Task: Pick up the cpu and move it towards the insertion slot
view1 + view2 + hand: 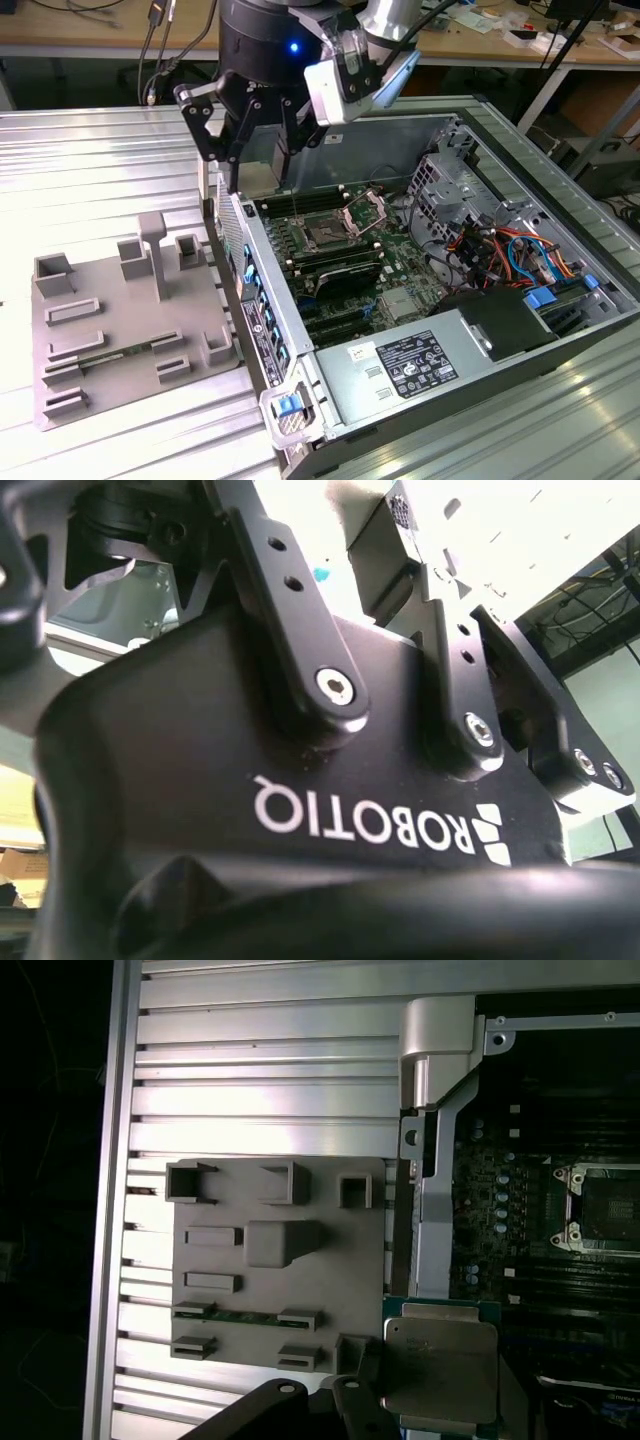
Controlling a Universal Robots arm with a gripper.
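Observation:
In the first wrist view the cpu (440, 1370), a small silvery square plate with a green rim, hangs above the computer case's side wall. A black finger (352, 1407) lies against its edge. In the exterior view my gripper (260, 178) hovers over that wall, between the grey plastic fixture (120, 320) and the motherboard, shut on the cpu. The insertion slot (325, 236), a dark square socket with its shiny metal frame (365, 212) swung up, lies on the green board toward the exterior view's right of the gripper. The first wrist view has the slot (608, 1210) too.
The open computer case (520, 130) holds black memory slots (345, 270), a power supply (405, 365), a drive cage and coloured cables (520, 250). The grey fixture (280, 1260) rests on a ribbed aluminium table (90, 170). The gripper's black body (300, 780) is close up in the second wrist view.

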